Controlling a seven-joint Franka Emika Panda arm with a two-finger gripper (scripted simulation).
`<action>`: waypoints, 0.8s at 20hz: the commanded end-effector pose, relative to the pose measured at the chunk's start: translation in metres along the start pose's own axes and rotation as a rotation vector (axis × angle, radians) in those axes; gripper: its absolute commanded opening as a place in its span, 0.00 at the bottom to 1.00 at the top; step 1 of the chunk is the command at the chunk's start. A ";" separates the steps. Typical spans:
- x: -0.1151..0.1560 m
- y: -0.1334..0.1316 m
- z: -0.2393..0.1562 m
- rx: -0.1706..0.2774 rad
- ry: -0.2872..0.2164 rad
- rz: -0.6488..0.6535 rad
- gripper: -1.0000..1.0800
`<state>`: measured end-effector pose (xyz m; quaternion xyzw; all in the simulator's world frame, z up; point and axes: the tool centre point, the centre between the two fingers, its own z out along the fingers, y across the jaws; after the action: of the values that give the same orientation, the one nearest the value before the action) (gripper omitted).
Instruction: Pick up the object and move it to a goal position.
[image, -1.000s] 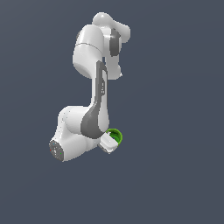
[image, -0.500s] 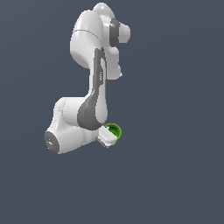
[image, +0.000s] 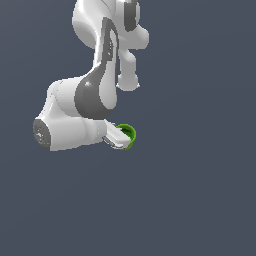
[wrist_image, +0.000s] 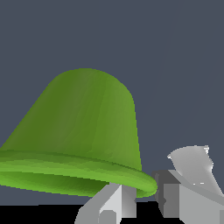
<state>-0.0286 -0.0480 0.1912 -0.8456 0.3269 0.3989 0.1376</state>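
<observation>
A: Cup position?

B: The green cup (image: 128, 134) sits at the tip of the gripper (image: 118, 137), on its far side toward the exterior view's right, rim partly hidden by the fingers (image: 114, 135).

A: Wrist view?

B: The cup (wrist_image: 83, 131) fills about a third of it, tapered body and flared rim (ribbing barely visible). One finger (wrist_image: 114, 202) overlaps the rim; the other (wrist_image: 188, 183) stands apart beside it.

A: Clamped?

B: Fingers straddle the cup wall at the rim; they appear closed on it.

A: Surroundings?

B: The white arm (image: 80, 115) is folded above, against a plain dark grey background.
</observation>
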 end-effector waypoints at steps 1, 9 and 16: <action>-0.022 0.010 -0.013 0.001 0.002 -0.001 0.00; -0.093 0.042 -0.055 0.001 0.002 -0.001 0.00; -0.154 0.071 -0.092 0.000 0.001 0.000 0.00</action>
<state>-0.0878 -0.0757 0.3535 -0.8457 0.3271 0.3987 0.1376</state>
